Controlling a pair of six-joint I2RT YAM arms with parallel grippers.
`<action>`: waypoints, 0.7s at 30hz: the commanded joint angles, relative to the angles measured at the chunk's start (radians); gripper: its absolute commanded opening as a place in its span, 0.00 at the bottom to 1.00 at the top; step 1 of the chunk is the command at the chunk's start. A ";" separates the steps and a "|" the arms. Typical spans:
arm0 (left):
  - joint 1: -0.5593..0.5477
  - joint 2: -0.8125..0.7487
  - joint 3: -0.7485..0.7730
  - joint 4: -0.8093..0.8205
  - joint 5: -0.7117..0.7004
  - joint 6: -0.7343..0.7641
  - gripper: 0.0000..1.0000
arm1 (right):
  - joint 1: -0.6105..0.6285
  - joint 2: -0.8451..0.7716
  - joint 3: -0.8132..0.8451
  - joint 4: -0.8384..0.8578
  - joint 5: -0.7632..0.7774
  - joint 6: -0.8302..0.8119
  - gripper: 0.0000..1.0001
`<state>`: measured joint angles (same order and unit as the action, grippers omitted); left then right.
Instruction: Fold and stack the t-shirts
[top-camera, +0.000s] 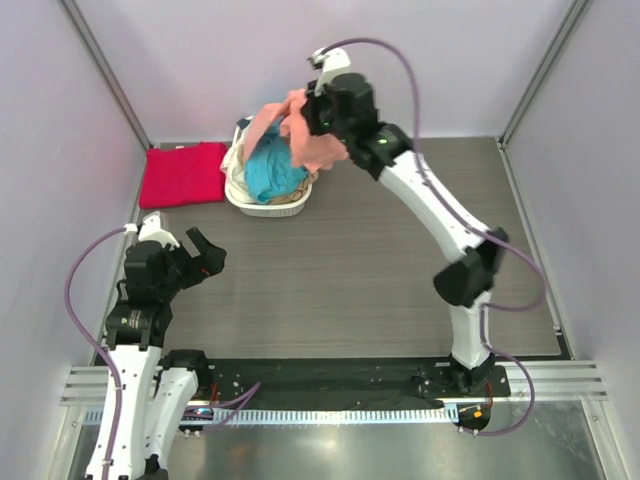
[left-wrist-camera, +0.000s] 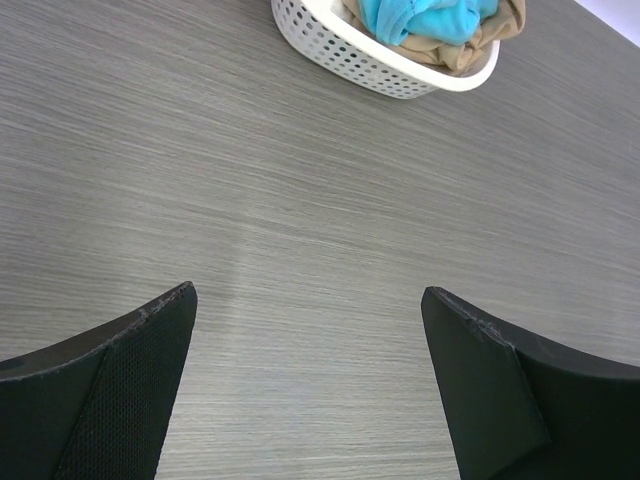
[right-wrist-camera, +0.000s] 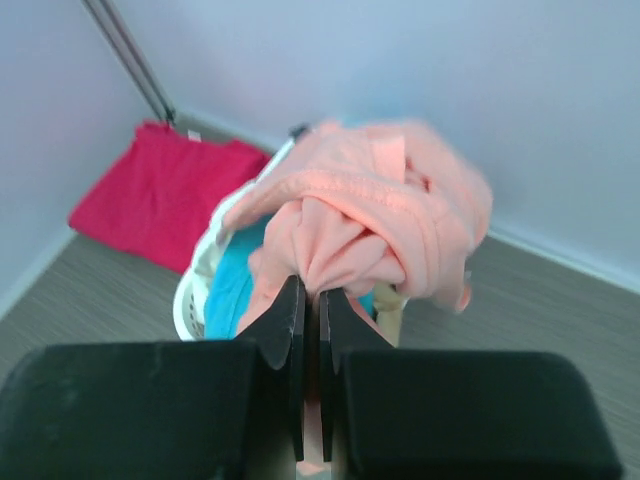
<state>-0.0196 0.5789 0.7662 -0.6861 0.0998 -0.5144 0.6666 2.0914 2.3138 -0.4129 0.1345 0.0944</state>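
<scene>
The right hand (right-wrist-camera: 311, 292) is pinching the salmon-pink t-shirt (right-wrist-camera: 370, 210) above the basket (top-camera: 265, 210); the left hand (left-wrist-camera: 310, 298) is hovering spread over the worktop (left-wrist-camera: 300, 200), well apart from it.

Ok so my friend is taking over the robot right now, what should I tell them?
Right gripper: shut on the salmon-pink t-shirt, lifted above the white laundry basket.
Left gripper: open, over bare table, holding nothing.
Done: crimson t-shirt looks folded, far left beside the basket.
Teal t-shirt and beige t-shirt: in the basket.
Left: fold pink, teal, beige; stack all.
</scene>
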 joint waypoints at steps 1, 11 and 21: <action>-0.002 0.007 0.002 0.031 0.014 0.019 0.94 | -0.002 -0.337 -0.106 0.092 0.083 -0.027 0.01; -0.003 0.030 0.021 0.013 0.024 0.022 0.91 | -0.266 -0.930 -1.222 -0.161 0.291 0.471 1.00; -0.006 0.050 0.022 0.011 0.041 0.036 0.88 | -0.067 -1.085 -1.384 -0.102 0.075 0.501 0.96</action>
<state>-0.0216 0.6456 0.7662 -0.6910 0.1181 -0.4984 0.4690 0.9962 0.8520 -0.6037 0.2501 0.5484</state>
